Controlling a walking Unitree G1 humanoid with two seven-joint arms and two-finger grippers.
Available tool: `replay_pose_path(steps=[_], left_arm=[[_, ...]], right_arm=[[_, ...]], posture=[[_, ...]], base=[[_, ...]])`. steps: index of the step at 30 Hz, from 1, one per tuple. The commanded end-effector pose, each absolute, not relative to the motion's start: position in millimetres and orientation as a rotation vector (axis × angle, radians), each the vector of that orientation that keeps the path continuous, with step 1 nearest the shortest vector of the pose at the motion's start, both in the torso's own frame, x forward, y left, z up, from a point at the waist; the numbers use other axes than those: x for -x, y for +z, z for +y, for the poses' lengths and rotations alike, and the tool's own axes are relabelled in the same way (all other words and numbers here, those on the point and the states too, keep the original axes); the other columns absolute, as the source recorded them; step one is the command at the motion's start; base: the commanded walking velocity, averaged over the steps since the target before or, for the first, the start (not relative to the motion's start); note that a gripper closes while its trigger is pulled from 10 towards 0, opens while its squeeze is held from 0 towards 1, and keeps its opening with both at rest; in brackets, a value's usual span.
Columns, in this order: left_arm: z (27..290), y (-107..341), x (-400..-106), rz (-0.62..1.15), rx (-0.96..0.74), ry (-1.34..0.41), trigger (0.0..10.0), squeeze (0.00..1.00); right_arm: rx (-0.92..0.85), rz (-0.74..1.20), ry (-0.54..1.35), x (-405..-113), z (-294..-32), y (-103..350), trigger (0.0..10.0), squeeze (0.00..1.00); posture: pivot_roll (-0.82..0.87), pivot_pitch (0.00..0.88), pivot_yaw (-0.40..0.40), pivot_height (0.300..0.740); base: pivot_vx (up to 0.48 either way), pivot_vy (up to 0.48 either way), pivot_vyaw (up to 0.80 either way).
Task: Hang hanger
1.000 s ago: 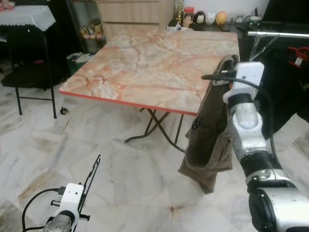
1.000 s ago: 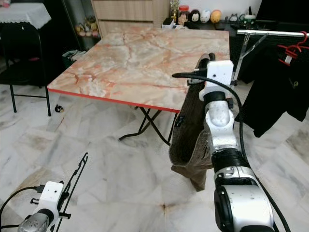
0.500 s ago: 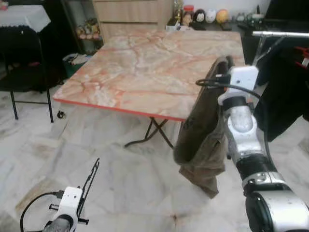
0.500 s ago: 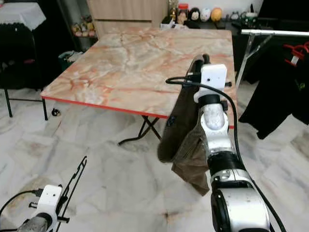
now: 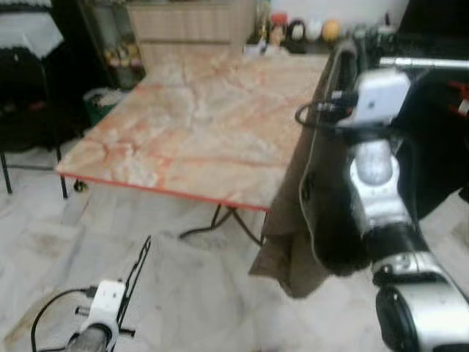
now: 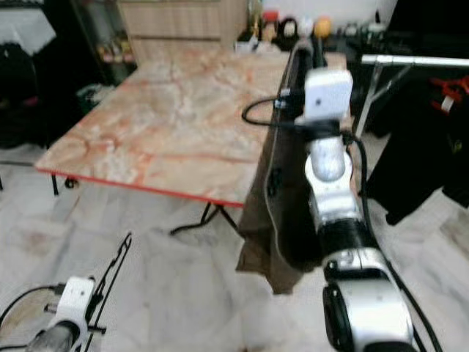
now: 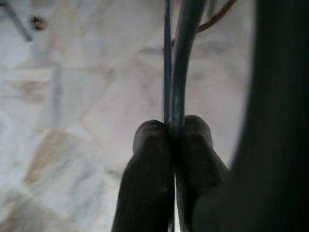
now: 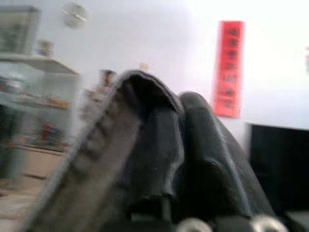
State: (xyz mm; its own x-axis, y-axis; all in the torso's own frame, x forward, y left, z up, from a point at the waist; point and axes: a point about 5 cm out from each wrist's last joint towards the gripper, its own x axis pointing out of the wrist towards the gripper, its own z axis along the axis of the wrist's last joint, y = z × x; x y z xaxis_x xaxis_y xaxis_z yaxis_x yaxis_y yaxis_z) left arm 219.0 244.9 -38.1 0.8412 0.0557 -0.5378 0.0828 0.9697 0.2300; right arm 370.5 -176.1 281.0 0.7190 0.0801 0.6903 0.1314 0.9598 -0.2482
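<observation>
My right gripper (image 6: 300,48) is raised high at the table's right corner, shut on a brown garment (image 5: 297,220) that drapes down along the arm; in the right wrist view the cloth wraps over the fingers (image 8: 159,140). Low at the left, my left gripper (image 5: 145,249) is shut on a thin dark wire hanger (image 7: 175,58), whose rod runs out between the fingertips (image 7: 149,145). The silver clothes rail (image 6: 414,61) stands just right of the raised arm.
A marble-patterned folding table (image 5: 198,125) with a red edge stands ahead on a pale marble floor (image 5: 190,286). Black clothes (image 6: 421,147) and a red hanger (image 6: 448,89) hang on the rail. A dark chair (image 5: 29,110) stands far left, with a cabinet and jars behind the table.
My right arm has lifted the brown garment higher, up to the level of the rail. The view has shifted and blurred. The left gripper stays low, holding the hanger.
</observation>
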Motion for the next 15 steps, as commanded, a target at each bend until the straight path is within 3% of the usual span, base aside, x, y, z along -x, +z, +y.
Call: replay_pose_path(steps=[1, 15], left_arm=[[251.6, -36.7, -218.4, 0.579, -0.261, 0.0, 10.0, 0.0], [255.0, -36.7, -216.9, 0.582, -0.253, 0.018, 10.0, 0.0]], right_arm=[[0.27, -0.919, -0.015, -365.0, -166.0, 320.7, 10.0, 0.0], [0.3, -1.066, 0.034, -366.2, -151.8, 384.9, 10.0, 0.0]], posture=[[0.08, 0.0, 0.061, 0.74], [0.07, 0.0, 0.062, 0.74]], base=[[0.315, 0.0, 0.0], [0.315, 0.0, 0.0]])
